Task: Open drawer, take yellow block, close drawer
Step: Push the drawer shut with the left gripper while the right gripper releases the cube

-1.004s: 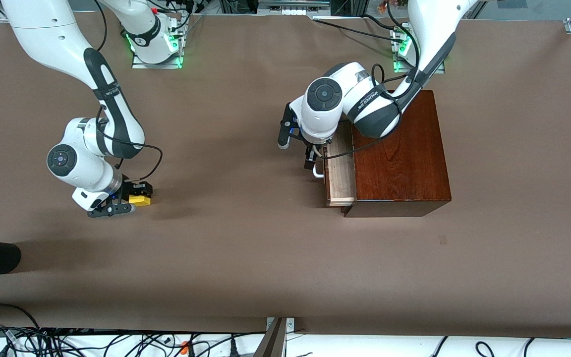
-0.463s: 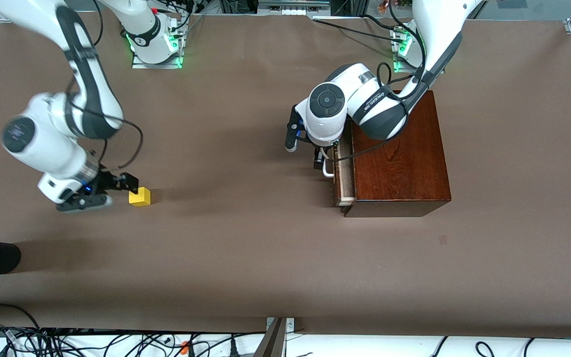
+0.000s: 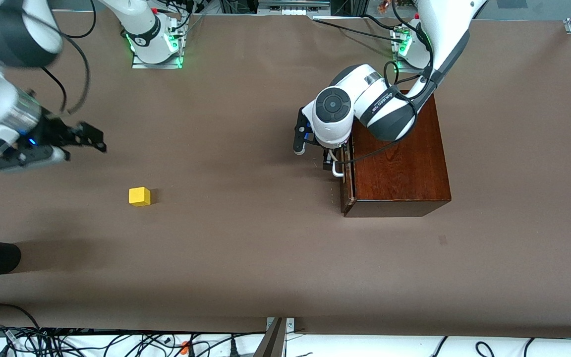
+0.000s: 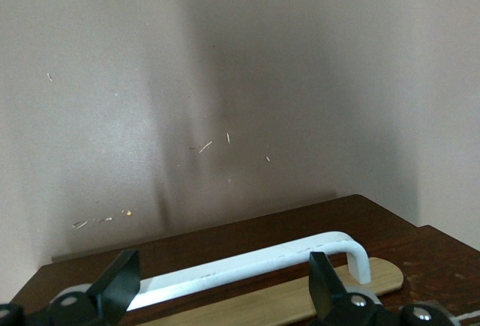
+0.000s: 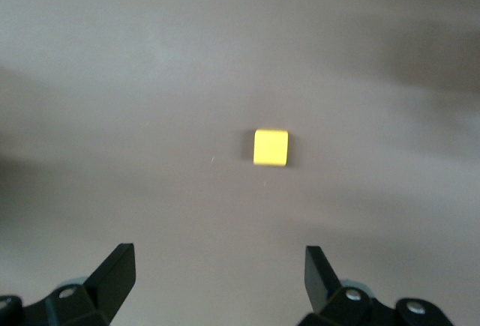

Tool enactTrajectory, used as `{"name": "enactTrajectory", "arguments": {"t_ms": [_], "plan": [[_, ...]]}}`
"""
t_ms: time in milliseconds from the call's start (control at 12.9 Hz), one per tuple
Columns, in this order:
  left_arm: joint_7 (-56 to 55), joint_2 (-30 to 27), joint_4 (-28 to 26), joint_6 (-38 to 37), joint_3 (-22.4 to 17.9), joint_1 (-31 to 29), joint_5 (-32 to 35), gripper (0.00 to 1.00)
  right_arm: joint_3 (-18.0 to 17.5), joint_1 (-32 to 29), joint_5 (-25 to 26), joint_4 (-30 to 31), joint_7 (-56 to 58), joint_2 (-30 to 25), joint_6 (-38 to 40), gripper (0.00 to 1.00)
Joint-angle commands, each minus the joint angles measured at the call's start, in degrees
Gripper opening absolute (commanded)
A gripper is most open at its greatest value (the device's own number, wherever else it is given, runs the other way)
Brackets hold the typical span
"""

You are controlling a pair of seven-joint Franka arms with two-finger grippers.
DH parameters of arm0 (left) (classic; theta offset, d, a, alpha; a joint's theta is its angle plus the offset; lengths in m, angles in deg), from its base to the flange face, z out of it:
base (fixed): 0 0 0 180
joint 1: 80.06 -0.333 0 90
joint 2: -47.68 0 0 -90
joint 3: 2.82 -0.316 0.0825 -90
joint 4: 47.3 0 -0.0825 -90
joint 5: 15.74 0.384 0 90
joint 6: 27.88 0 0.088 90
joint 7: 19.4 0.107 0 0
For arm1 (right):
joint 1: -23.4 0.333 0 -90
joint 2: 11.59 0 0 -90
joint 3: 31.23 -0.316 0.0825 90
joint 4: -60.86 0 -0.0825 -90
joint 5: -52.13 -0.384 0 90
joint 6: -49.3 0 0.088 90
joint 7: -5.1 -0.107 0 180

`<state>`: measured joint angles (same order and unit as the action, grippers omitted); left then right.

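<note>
The yellow block (image 3: 140,196) sat alone on the brown surface (image 3: 246,248) toward the right arm's end, upright and flat on one face, with nothing touching it; in the right wrist view it showed as a small square (image 5: 271,148) well clear of the two dark fingertips (image 5: 112,273). The right tool (image 3: 85,141) hung in the air over bare surface near that end, apart from the block, its jaws spread wide and holding nothing. Toward the left arm's end stood the dark reddish-brown wooden box (image 3: 397,163), and its drawer (image 3: 345,178) was pushed almost fully in, only a narrow strip of its front edge showing beside the box. The left tool (image 3: 332,161) sat at the drawer's front, at the white U-shaped handle (image 3: 335,170). In the left wrist view the handle (image 4: 262,266) ran crosswise past the two black fingers (image 4: 116,285), which stood apart along its length with a clear gap, so the jaws were parted rather than clamped on the bar; a strip of pale wood (image 4: 300,303) showed just under the handle.
</note>
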<state>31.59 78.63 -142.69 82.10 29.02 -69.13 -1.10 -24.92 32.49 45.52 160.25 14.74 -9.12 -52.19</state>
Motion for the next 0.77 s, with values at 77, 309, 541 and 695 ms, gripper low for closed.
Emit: {"name": "enactTrajectory", "arguments": {"t_ms": [77, 309, 541, 695], "plan": [[0.16, -2.13, -0.15, -2.05, -0.64, -1.17, 1.97, 1.00, -0.42, -0.74, 0.72, -9.63, -0.67, 0.87, 9.63, 1.00], [0.34, -3.01, 0.11, -3.71, -0.55, -1.26, 1.97, 1.00, 0.36, -0.74, 0.81, -11.14, -1.45, 0.87, 11.23, 1.00], [0.42, -3.62, 0.56, -4.42, -0.55, -1.26, 1.97, 1.00, 1.41, -0.82, 0.98, -11.58, -1.29, 1.13, 11.23, 1.00], [0.42, -3.62, 0.64, -5.12, -0.55, -1.35, 1.97, 1.00, 1.69, -0.82, 2.30, -11.84, -1.20, 1.13, 12.28, 1.00]]}}
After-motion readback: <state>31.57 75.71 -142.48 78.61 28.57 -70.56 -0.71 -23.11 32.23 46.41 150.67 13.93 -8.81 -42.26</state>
